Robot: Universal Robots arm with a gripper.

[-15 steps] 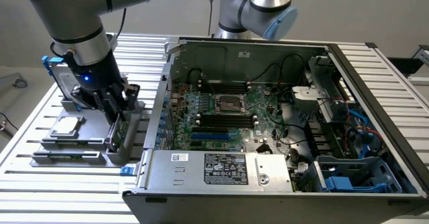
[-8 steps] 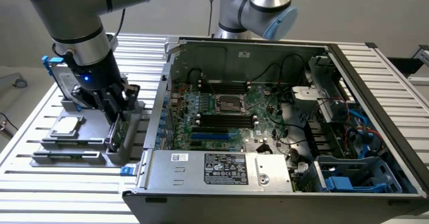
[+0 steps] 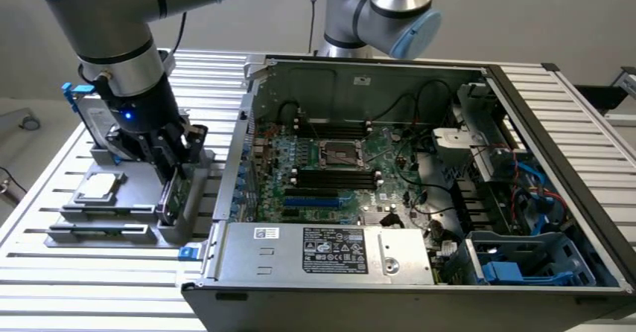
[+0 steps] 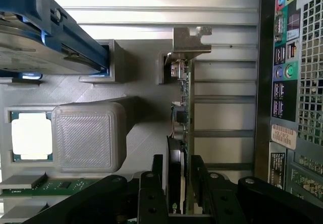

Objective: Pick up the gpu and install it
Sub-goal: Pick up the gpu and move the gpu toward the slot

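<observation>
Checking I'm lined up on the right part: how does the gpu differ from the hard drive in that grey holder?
The gpu is a thin green board with a silver end bracket; the hard drive is a thicker silver block in a blue frame. The gpu sits between the fingers of the open pincer; the hard drive stands clear of it. Both stand on edge in the grey holder.

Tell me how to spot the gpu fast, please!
Find the big open computer case, then the grey holder beside it on the exterior view's left. The gpu stands on edge in that holder's slot nearest the case, with the end effector straddling it. It is a thin green board with a silver bracket, unlike the blue-framed hard drive or the flat square chip.
</observation>
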